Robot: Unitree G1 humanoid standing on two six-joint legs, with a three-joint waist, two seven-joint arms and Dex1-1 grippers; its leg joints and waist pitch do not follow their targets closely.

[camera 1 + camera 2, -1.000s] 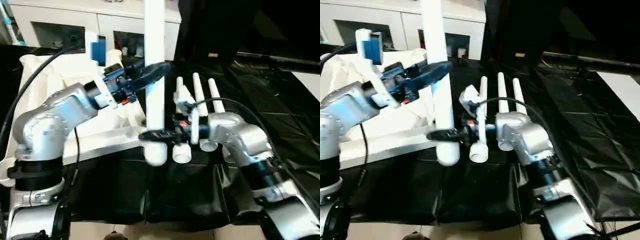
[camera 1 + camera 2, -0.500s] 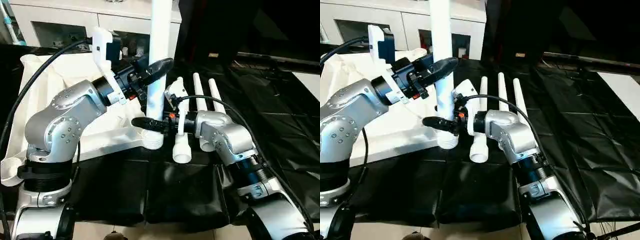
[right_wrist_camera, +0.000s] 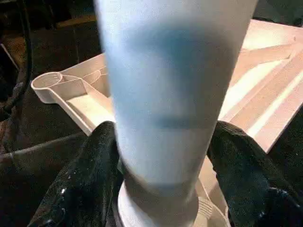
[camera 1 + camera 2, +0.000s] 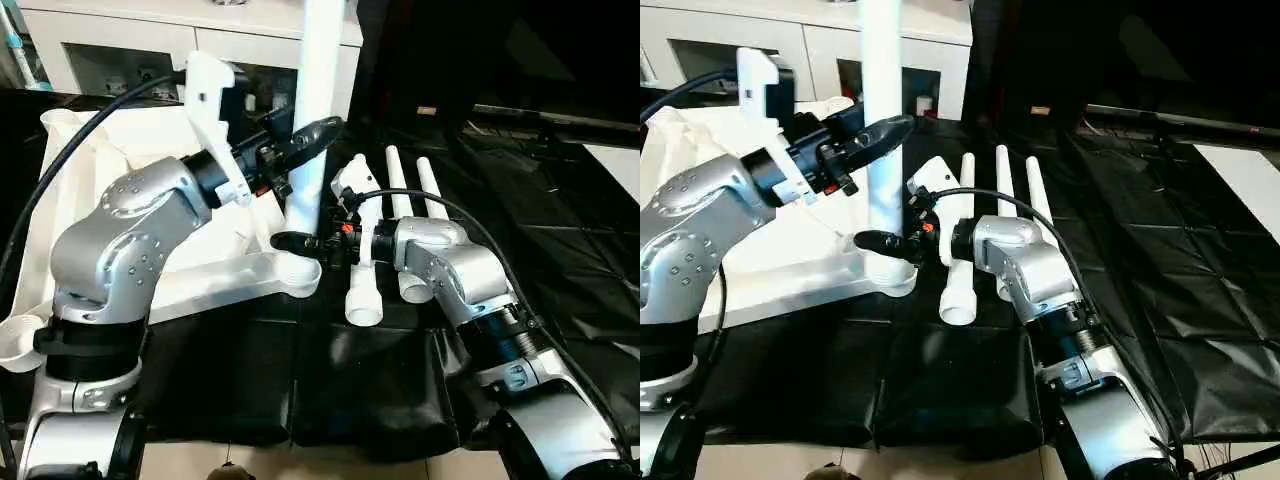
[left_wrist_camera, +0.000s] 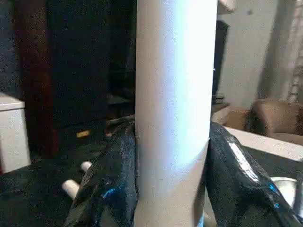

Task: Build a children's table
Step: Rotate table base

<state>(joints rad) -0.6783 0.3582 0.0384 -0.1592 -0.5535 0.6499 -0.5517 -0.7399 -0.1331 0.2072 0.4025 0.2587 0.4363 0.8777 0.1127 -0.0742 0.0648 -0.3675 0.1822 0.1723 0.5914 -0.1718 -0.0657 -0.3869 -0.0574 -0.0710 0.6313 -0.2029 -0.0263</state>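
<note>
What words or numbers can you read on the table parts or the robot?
None. No readable word, label or number shows anywhere.
The upright leg, the tabletop and the three spare legs lying on the black sheet are plain white.
Small orange and red marks by the right gripper are too small to tell.

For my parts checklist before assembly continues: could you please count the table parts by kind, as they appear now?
White plastic rectangular tabletop, lying underside up: 1
Long white tapered tube leg, upright at the tabletop's near corner socket, between the fingers of the left gripper and the right gripper: 1
Long white tapered tube legs lying on the black sheet: 3
Total: 5 parts
</note>
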